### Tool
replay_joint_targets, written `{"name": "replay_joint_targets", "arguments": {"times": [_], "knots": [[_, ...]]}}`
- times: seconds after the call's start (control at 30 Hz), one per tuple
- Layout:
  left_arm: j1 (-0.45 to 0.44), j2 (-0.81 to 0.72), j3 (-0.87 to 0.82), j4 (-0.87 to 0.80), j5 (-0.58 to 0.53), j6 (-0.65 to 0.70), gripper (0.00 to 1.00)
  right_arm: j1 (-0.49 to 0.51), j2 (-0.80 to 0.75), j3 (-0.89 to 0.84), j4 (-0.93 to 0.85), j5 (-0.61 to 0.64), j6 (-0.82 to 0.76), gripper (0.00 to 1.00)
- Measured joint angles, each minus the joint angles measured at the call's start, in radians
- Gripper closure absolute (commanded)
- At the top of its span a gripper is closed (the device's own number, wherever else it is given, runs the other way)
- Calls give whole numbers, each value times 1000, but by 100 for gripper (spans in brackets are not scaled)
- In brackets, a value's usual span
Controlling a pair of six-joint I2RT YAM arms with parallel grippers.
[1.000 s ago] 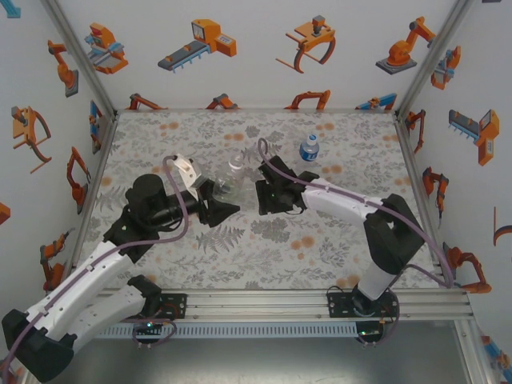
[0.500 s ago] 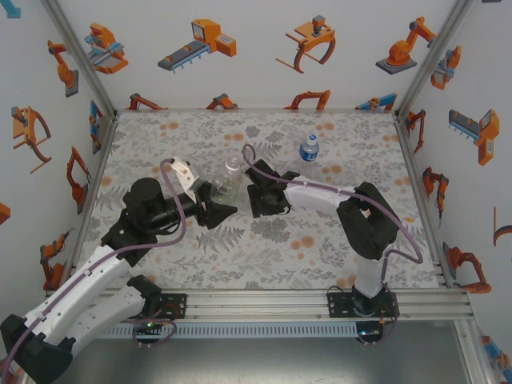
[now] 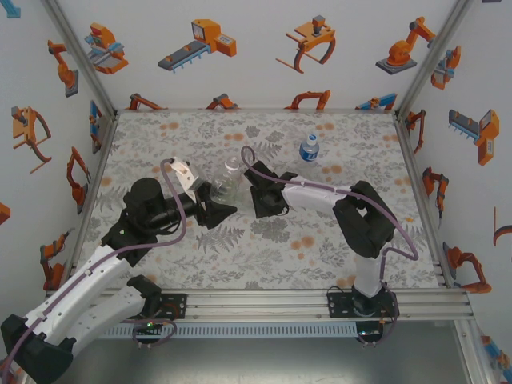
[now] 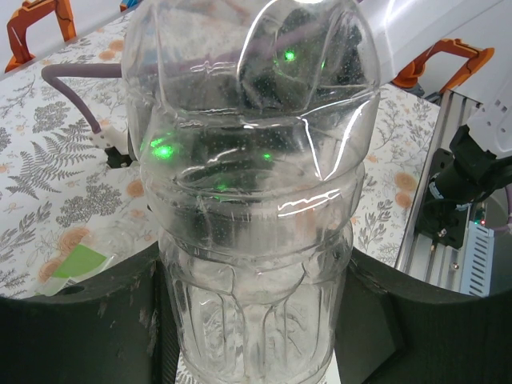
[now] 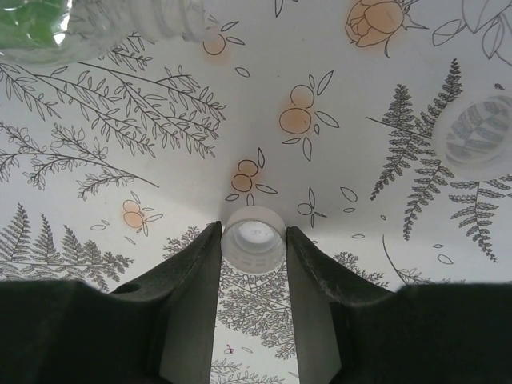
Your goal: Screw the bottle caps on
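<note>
While the left claw (image 4: 250, 320) keeps the unlabelled bottle (image 4: 256, 184) clamped by its body and tilted above the surface (image 3: 320, 240), the right claw (image 5: 254, 250) has just drawn its fingers in on a bottle cap (image 5: 254, 232), so both pads now touch its sides. The right arm has also swung nearer the held bottle. A threaded neck (image 5: 172, 14), that of another bottle, lies close ahead of the cap. The cap is held only briefly, and letting go of it comes next. A blue-labelled bottle (image 3: 310, 147) stands well apart, further back.
</note>
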Motion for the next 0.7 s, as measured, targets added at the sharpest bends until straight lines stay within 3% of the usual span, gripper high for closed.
{"name": "replay_joint_targets", "arguments": {"times": [0.5,0.7], "knots": [[5,131,1,45,26,-1,100,0,-330,-340,-42,32,83,64],[5,177,10,77,40,-4,100,0,-378,-419,-40,32,127,62]]}}
